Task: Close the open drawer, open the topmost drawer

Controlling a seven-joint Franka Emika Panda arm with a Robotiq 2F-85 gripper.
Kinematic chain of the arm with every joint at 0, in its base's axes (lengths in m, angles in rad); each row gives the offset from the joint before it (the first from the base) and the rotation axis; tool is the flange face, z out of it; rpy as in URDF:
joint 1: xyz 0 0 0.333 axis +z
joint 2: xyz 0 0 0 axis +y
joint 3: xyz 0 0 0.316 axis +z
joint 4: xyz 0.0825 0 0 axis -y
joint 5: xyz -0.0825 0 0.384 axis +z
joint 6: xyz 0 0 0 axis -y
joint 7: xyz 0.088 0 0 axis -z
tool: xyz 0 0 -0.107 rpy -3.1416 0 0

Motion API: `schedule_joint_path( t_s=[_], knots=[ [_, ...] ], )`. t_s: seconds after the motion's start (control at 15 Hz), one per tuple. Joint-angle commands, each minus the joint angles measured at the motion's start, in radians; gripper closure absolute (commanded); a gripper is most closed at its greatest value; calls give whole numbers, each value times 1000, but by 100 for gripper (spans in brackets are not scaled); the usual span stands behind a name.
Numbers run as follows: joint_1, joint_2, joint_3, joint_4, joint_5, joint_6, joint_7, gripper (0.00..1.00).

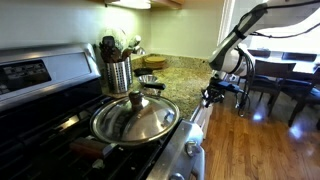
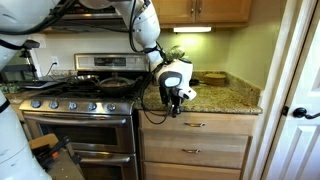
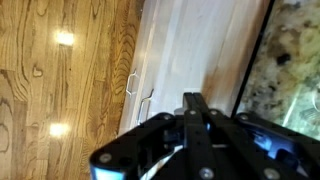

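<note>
The wooden drawers sit under the granite counter (image 2: 225, 98). The topmost drawer (image 2: 222, 126) has a metal handle (image 2: 195, 125), and the drawer below it (image 2: 220, 152) has the same kind. Both fronts look flush with the cabinet in an exterior view. My gripper (image 2: 175, 98) hangs in front of the counter edge, just above the topmost drawer and left of its handle. It also shows in an exterior view (image 1: 212, 95). In the wrist view the fingers (image 3: 193, 102) are pressed together and empty, pointing down along the drawer fronts (image 3: 190, 45), with two handles (image 3: 131, 84) to their left.
A stove (image 2: 80, 100) stands beside the drawers, with a lidded steel pan (image 1: 135, 117) on a burner. A utensil holder (image 1: 118, 72) and a bowl (image 2: 213, 78) are on the counter. Wood floor (image 3: 60, 70) lies below; a dining table and chairs (image 1: 280, 75) stand beyond.
</note>
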Motion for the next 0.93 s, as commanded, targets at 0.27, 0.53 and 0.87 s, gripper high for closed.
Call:
schedule_joint_path(
  t_s=[0.27, 0.53, 0.87],
  knots=[
    [-23, -137, -60, -179, -34, -63, -15, 65],
    [-18, -243, -133, -303, -70, -62, -5, 40],
    [-8, -348, -208, -380, -162, -135, 13, 8]
  ],
)
